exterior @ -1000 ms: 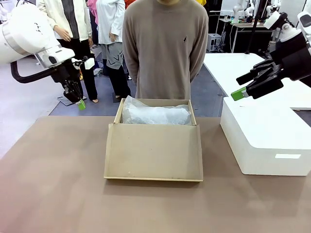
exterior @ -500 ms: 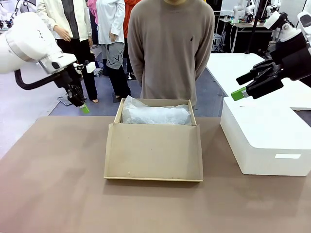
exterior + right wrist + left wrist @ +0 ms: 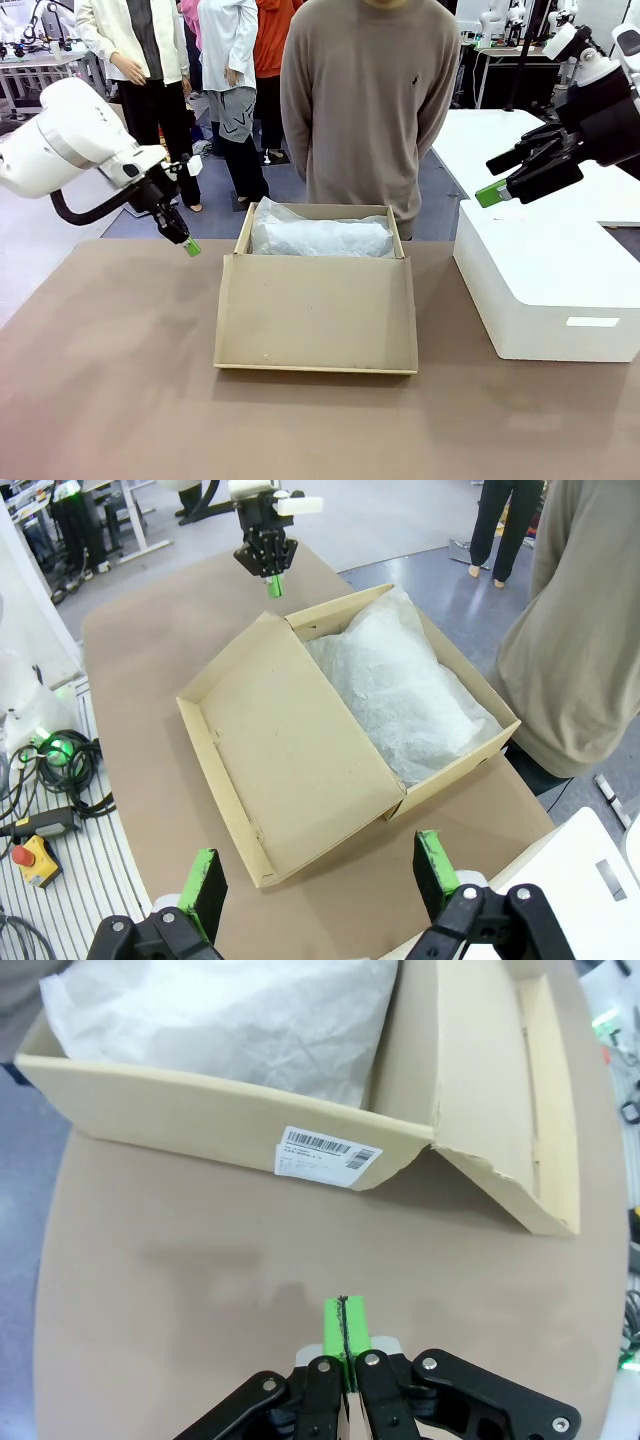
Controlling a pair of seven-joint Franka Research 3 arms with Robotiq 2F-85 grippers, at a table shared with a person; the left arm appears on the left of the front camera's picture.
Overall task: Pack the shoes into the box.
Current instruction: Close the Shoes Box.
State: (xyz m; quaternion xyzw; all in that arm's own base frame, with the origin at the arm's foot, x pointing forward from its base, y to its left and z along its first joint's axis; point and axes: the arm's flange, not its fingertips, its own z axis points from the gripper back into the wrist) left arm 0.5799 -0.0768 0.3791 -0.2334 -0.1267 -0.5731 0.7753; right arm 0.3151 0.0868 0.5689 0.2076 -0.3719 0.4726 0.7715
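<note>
Two grippers flank the box (image 3: 316, 300), which lies open on the table (image 3: 110, 380) with white tissue paper (image 3: 320, 236) inside. The left gripper (image 3: 190, 247), jaws clenched on nothing, hangs over bare tabletop just off the box's end wall; its wrist view shows a barcode label (image 3: 328, 1152) there. The right gripper (image 3: 492, 193), jaws spread wide, hovers above a white box (image 3: 545, 290).
</note>
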